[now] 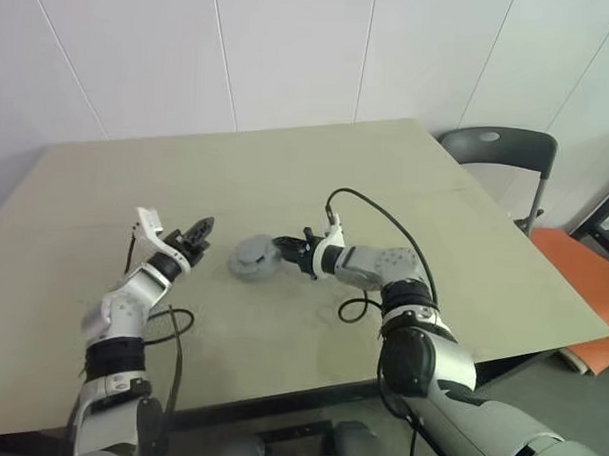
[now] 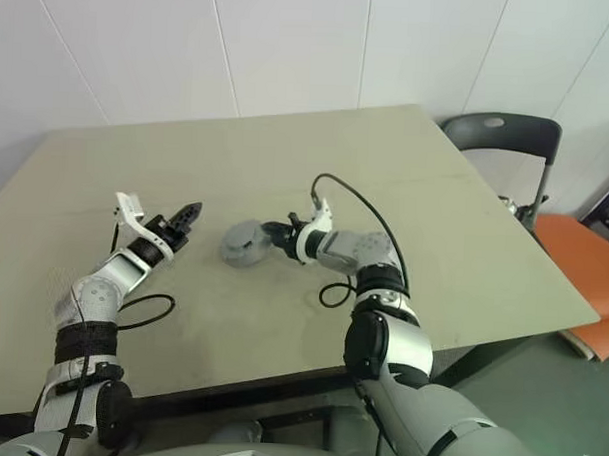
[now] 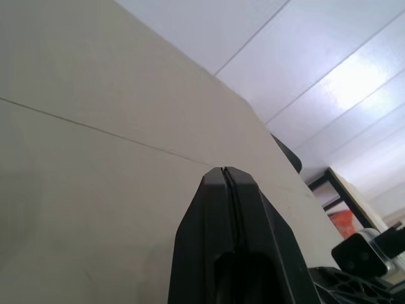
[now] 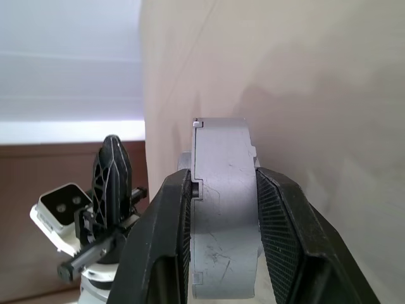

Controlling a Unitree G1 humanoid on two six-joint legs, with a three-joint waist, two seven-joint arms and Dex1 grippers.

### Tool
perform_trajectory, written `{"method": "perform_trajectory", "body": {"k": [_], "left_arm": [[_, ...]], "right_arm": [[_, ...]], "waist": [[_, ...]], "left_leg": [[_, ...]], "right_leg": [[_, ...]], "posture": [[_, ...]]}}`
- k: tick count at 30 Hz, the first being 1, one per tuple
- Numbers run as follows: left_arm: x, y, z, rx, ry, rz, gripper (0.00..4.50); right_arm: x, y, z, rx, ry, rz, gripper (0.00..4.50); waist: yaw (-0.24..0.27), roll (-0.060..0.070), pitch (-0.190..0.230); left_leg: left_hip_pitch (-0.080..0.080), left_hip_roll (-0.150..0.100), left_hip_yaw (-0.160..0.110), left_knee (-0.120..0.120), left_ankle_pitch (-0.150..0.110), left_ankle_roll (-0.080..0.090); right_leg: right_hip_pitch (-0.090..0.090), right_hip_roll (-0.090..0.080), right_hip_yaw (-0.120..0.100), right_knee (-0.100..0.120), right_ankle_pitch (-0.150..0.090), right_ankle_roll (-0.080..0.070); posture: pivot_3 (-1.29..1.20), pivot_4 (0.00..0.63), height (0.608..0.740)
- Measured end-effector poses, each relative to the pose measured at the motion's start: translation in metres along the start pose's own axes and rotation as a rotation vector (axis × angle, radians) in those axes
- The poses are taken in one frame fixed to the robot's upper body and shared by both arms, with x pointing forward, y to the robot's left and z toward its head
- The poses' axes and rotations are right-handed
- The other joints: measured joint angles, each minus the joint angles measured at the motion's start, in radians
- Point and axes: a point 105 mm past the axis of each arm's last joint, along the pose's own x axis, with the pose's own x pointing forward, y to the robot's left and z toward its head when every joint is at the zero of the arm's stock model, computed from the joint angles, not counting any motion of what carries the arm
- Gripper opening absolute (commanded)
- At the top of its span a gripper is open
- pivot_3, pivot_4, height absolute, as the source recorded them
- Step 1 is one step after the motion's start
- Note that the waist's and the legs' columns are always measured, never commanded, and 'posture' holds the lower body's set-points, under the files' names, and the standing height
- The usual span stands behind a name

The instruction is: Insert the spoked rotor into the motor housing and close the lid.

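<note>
Right gripper (image 4: 218, 215) clamps the grey motor housing (image 1: 253, 257) edge-on (thickness clearest from its wrist camera); left gripper (image 1: 200, 228) clenched, empty, beside it

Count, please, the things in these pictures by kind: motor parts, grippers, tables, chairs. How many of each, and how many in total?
Motor parts: 1, a grey round assembly held in the right gripper
Grippers: 2, left gripper and right gripper
Tables: 1, table
Chairs: 1, chair
Total: 5

White panelled walls (image 1: 290, 57), beige table (image 1: 286, 177), dark grey folding chair (image 1: 499, 150) at its right, orange sheet (image 1: 583, 268) beyond
</note>
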Motion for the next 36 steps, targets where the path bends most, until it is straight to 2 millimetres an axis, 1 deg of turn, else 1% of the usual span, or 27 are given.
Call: {"method": "perform_trajectory", "body": {"k": [5, 10, 11, 12, 14, 20, 23, 26, 29, 33, 36], "left_arm": [[-0.003, -0.001, 0.006, -0.09, -0.041, 0.023, 2.21], [-0.005, 0.001, -0.001, -0.161, -0.012, 0.054, 3.93], [-0.007, 0.003, -0.004, -0.175, -0.002, 0.057, 4.25], [-0.009, 0.005, -0.007, -0.187, 0.007, 0.063, 4.45], [-0.013, 0.009, -0.011, -0.215, 0.021, 0.075, 4.45], [-0.02, 0.014, -0.012, -0.342, 0.036, 0.095, 4.45], [-0.023, 0.009, -0.014, -0.427, 0.063, 0.064, 4.45], [-0.025, 0.004, -0.013, -0.465, 0.081, 0.034, 4.45], [-0.025, -0.001, -0.016, -0.487, 0.11, 0.013, 4.45], [-0.025, -0.007, -0.016, -0.504, 0.119, -0.012, 4.45], [-0.024, -0.011, -0.013, -0.5, 0.108, -0.029, 4.45]], "right_arm": [[0.008, 0.005, -0.004, -0.019, 0.018, 0.006, 1.2], [0.011, 0.007, -0.007, -0.038, 0.028, 0.01, 1.2], [0.012, 0.008, -0.008, -0.043, 0.03, 0.01, 1.2], [0.012, 0.008, -0.008, -0.046, 0.03, 0.009, 1.2], [0.012, 0.008, -0.007, -0.049, 0.027, 0.009, 1.2], [0.013, 0.009, -0.008, -0.061, 0.033, 0.014, 1.2], [0.013, 0.01, -0.01, -0.066, 0.039, 0.017, 1.2], [0.014, 0.011, -0.01, -0.065, 0.041, 0.025, 1.2], [0.012, 0.022, -0.007, -0.051, 0.026, 0.095, 1.2], [0.004, 0.049, 0.006, -0.062, -0.031, 0.245, 1.2], [0.0, 0.059, 0.011, -0.077, -0.053, 0.291, 1.2]], "waist": [[0.0, -0.001, -0.001], [-0.001, -0.001, -0.001], [-0.002, -0.001, -0.001], [-0.002, -0.001, -0.001], [-0.001, -0.001, -0.001], [-0.001, -0.001, -0.001], [-0.001, -0.001, -0.001], [-0.001, -0.001, -0.001], [-0.001, -0.001, -0.001], [-0.001, -0.001, -0.001], [-0.001, -0.002, -0.001]], "left_leg": [[-0.012, -0.001, 0.0, 0.002, 0.0, 0.0], [-0.012, -0.001, 0.0, 0.001, 0.0, 0.0], [-0.012, -0.001, 0.0, 0.001, 0.0, 0.0], [-0.012, -0.001, 0.0, 0.001, 0.0, 0.0], [-0.012, -0.001, 0.0, 0.002, 0.0, 0.0], [-0.012, -0.001, 0.0, 0.002, 0.0, 0.0], [-0.012, -0.002, 0.0, 0.002, 0.0, 0.0], [-0.012, -0.002, 0.0, 0.002, 0.0, 0.0], [-0.012, -0.002, 0.0, 0.003, 0.0, -0.001], [-0.012, -0.002, 0.0, 0.003, 0.0, -0.001], [-0.011, -0.002, 0.0, 0.003, 0.0, -0.001]], "right_leg": [[-0.011, -0.001, 0.0, 0.001, 0.001, 0.0], [-0.011, -0.001, 0.0, 0.001, 0.001, 0.0], [-0.011, -0.001, 0.0, 0.001, 0.001, 0.0], [-0.011, -0.001, 0.0, 0.001, 0.001, 0.0], [-0.011, -0.001, 0.0, 0.001, 0.001, 0.0], [-0.011, -0.001, 0.0, 0.002, 0.002, 0.0], [-0.011, -0.001, 0.0, 0.002, 0.002, 0.0], [-0.011, -0.002, 0.0, 0.002, 0.002, 0.0], [-0.011, -0.002, 0.0, 0.002, 0.002, 0.0], [-0.011, -0.002, 0.0, 0.002, 0.002, 0.0], [-0.011, -0.002, 0.001, 0.002, 0.002, 0.0]], "posture": [[0.0, 0.0, 0.74], [0.0, 0.0, 0.74], [0.0, 0.0, 0.74], [0.0, 0.0, 0.74], [0.0, 0.0, 0.74], [0.0, 0.0, 0.74], [0.0, 0.0, 0.74], [0.0, 0.0, 0.74], [0.0, 0.0, 0.74], [0.0, 0.0, 0.74], [0.0, 0.0, 0.74]]}}
